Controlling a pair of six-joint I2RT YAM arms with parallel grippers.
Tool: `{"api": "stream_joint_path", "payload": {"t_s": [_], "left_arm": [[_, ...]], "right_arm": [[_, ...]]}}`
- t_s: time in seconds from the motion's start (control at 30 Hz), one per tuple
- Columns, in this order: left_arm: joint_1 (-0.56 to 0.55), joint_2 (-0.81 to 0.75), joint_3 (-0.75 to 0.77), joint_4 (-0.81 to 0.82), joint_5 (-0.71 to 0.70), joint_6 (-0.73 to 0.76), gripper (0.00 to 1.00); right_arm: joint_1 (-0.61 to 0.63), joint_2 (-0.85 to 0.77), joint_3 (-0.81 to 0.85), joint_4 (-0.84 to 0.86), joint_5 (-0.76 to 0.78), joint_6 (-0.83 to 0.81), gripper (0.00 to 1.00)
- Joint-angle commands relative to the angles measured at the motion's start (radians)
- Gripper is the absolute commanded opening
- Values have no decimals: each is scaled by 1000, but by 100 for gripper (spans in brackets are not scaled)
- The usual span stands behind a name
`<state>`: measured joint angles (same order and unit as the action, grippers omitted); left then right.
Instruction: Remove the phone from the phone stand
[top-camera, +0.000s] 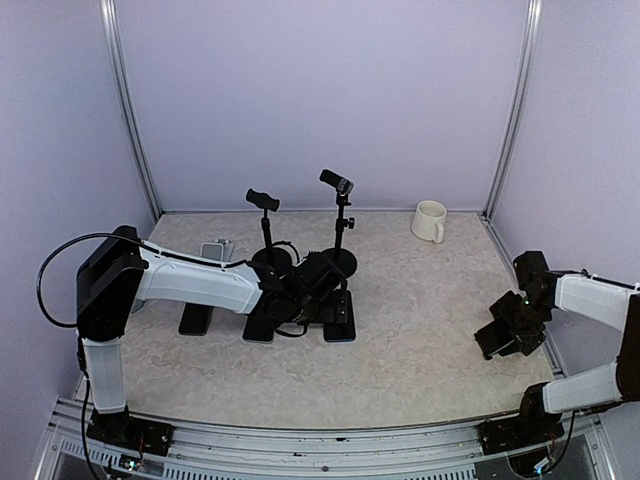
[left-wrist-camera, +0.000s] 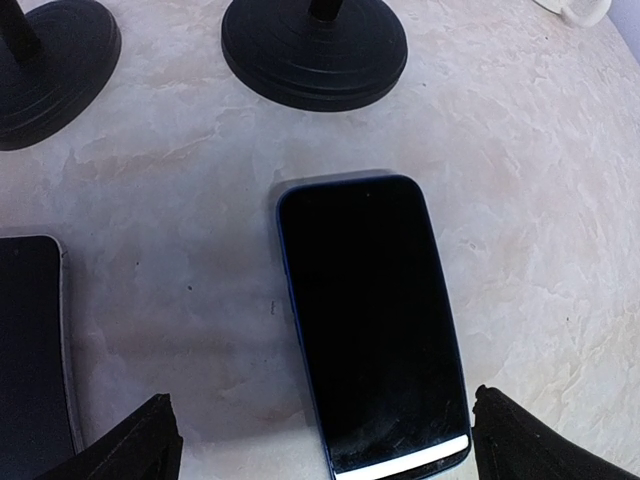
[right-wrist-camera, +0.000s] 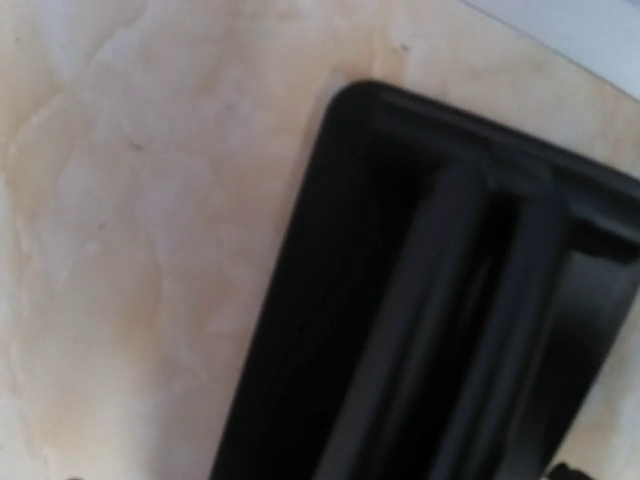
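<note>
A dark blue phone (left-wrist-camera: 370, 320) lies flat, screen up, on the table; it also shows in the top view (top-camera: 341, 319). My left gripper (left-wrist-camera: 335, 455) is open just above its near end, with one fingertip (left-wrist-camera: 140, 445) on each side and no contact with it. In the top view the left gripper (top-camera: 322, 292) hovers low in front of the two phone stands (top-camera: 264, 202) (top-camera: 338, 184), whose clamps are both empty. My right gripper (top-camera: 510, 332) is far right, low over a black object (right-wrist-camera: 450, 320); its fingers are not visible.
Another dark phone (left-wrist-camera: 30, 350) lies just left of the blue one, and a third (top-camera: 195, 318) lies further left. A silver phone (top-camera: 216, 250) is at the back left. The round stand bases (left-wrist-camera: 315, 50) (left-wrist-camera: 50, 70) stand just beyond. A white mug (top-camera: 430, 221) is at the back right.
</note>
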<state>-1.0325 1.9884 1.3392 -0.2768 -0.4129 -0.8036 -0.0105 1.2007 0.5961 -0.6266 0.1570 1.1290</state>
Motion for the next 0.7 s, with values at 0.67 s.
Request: {"api": "stream_joint_path", "payload": {"t_s": [0.67], "left_arm": [[28, -76, -38, 2, -24, 11, 99]], "right_arm": [[169, 252, 130, 232, -173, -274, 79]]}}
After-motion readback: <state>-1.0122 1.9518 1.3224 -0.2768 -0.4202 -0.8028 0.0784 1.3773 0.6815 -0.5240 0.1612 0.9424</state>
